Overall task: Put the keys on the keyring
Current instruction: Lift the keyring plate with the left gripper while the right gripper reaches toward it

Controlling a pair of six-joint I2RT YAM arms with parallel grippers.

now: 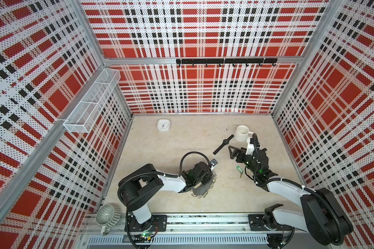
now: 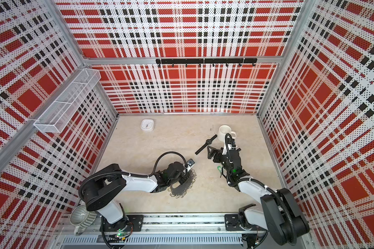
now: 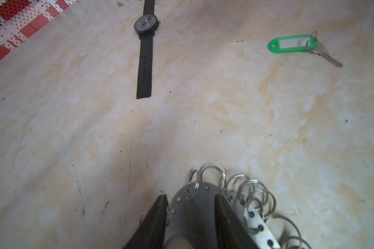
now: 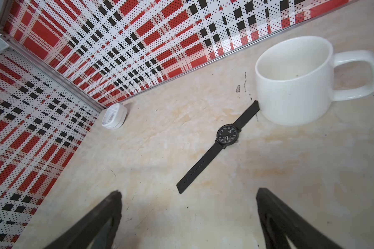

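The left gripper (image 3: 190,197) was closing over the rim of the grey keyring (image 3: 200,191), likely to steady it to receive a key. The green-tagged key (image 3: 293,44) lay flat on the tabletop (image 3: 203,120), well apart from it, near the right gripper (image 4: 188,194), whose jaws stood wide and empty.

- Green-tagged metal key (image 1: 238,169): on beige table (image 1: 160,155), right of flat grey keyring (image 1: 200,190), apart.
- Black wristwatch (image 1: 224,143): behind both, strap end just beside white mug (image 1: 241,133).

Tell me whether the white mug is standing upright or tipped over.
Upright: the mug rests on its base, open mouth up, beside the watch.
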